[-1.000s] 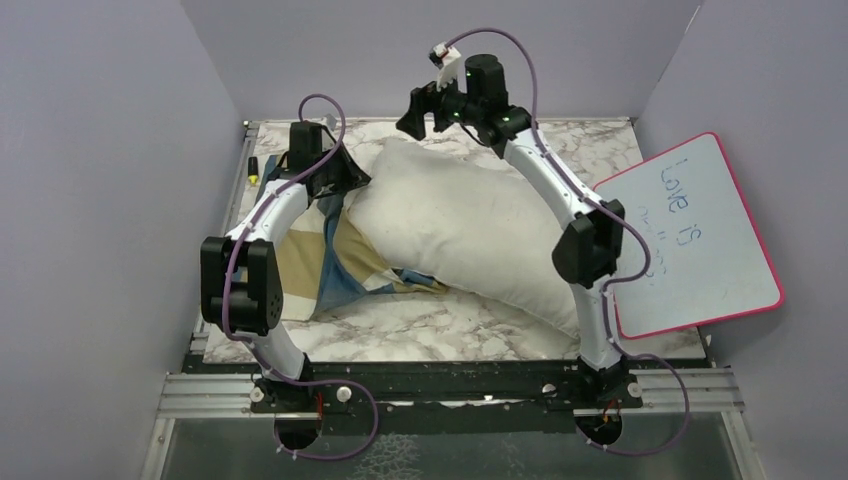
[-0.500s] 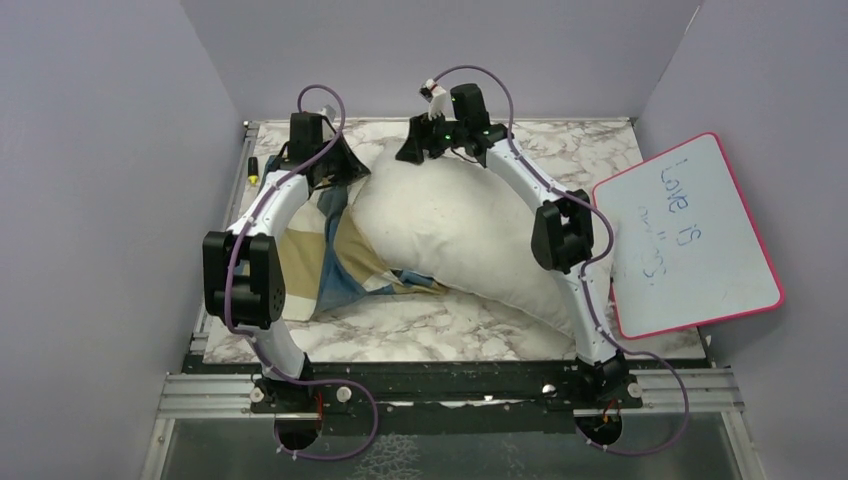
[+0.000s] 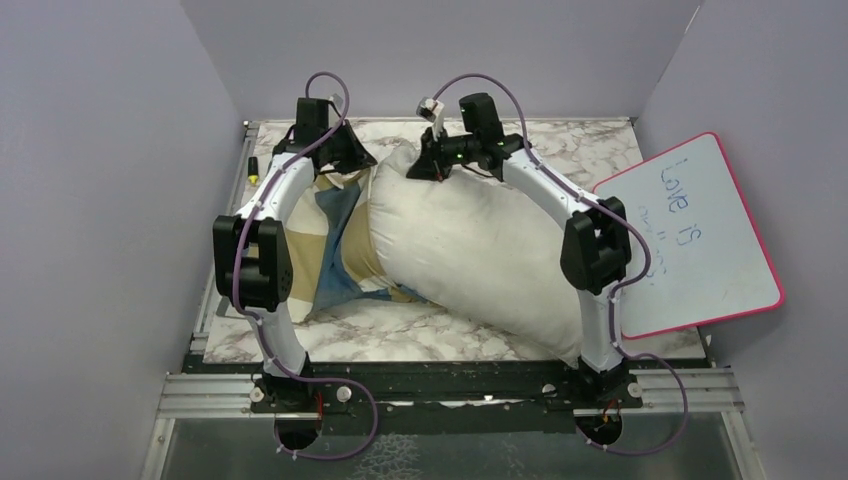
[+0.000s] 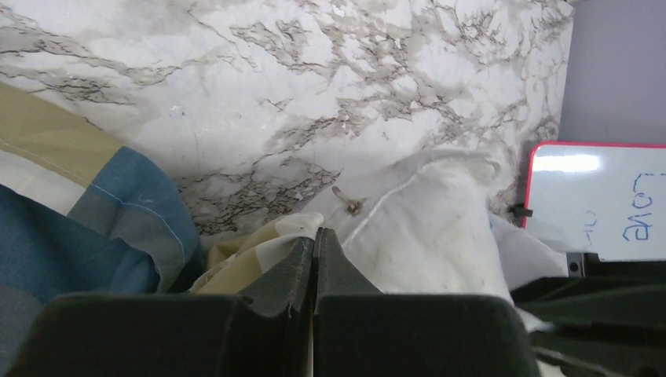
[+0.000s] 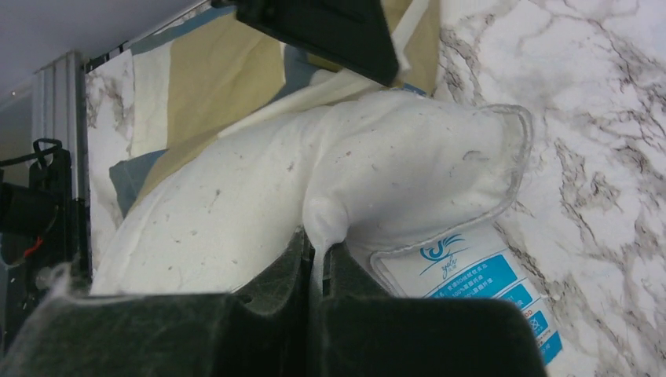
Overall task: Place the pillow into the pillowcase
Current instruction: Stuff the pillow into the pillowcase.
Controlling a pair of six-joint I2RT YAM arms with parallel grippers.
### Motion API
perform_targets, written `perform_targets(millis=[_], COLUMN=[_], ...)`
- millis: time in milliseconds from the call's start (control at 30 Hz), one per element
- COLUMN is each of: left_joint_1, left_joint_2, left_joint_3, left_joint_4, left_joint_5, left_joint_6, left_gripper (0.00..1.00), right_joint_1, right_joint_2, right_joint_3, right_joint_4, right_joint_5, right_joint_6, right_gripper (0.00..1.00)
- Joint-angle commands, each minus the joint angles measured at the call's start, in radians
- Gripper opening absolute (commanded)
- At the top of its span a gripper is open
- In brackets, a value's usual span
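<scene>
My right end effector (image 5: 316,245) is pinched shut on a fold at the far corner of the plump off-white fabric pillow (image 3: 470,240), which lies diagonally on the marbled surface (image 3: 590,140). Just left, my left end effector (image 4: 316,239) grips the rim of the blue, tan and cream block-patterned pillowcase (image 3: 335,255). I'd lift that rim, then feed the corner in slowly.

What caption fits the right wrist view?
Right gripper shut on a fold of the pillow near its corner, pillowcase behind on the marble table.
</scene>
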Motion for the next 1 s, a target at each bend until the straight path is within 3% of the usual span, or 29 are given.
perform_targets(millis=[0,367,733,967], left_joint_1=[-0.005,-0.045,-0.092,-0.133], left_joint_2=[0.01,-0.024,0.036,0.09], left_joint_3=[0.07,0.07,0.147,0.191], left_joint_4=[0.079,0.211,0.303,0.367], left_joint_5=[0.046,0.204,0.234,0.248], left_joint_6=[-0.014,-0.052,-0.073,-0.091], left_gripper=[0.0,0.0,0.0,0.0], right_joint_1=[0.095,0.162,0.172,0.183], right_joint_2=[-0.06,0.065,0.08,0.06], right_joint_3=[-0.063,-0.003,-0.043,-0.086], right_joint_4=[-0.129,-0.205,-0.19,-0.143], right_joint_5=[-0.074,-0.064,0.002,-0.043], right_joint_6=[-0.138,-0.214,-0.227,-0.231], right_gripper=[0.0,0.0,0.0,0.0])
